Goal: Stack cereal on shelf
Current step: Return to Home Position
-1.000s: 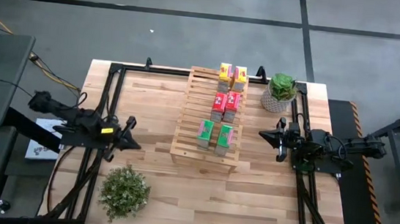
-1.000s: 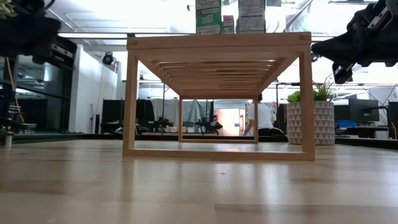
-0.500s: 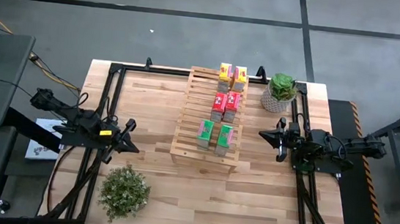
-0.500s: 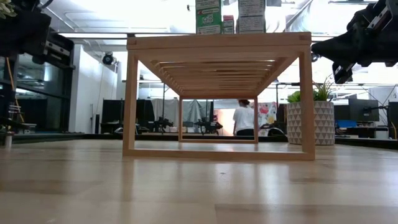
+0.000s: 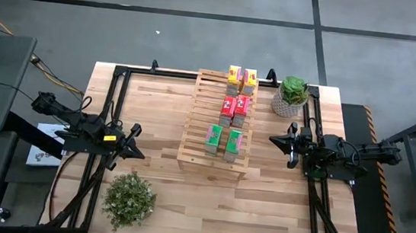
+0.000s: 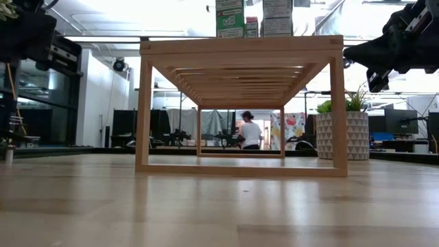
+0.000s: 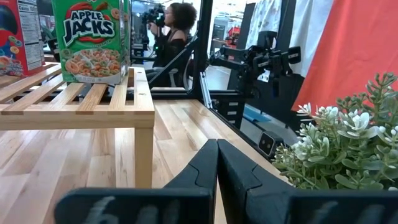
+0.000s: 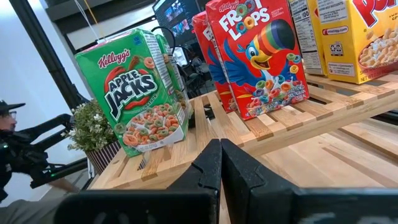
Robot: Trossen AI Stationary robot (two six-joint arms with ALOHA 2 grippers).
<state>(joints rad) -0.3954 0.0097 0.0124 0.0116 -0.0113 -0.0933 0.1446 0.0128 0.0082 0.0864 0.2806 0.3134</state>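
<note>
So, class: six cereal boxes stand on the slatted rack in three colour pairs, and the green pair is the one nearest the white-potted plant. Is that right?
No. The high view shows the yellow pair nearest the white-potted plant; the green pair stands at the other end of the rack. Six boxes in three colour pairs is correct.

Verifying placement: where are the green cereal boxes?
High view: the green cereal boxes stand side by side on the shelf, at its picture-bottom end, next to the red boxes.

Overhead, tabletop-level and both wrist views all share the shelf (image 5: 199, 116).
</note>
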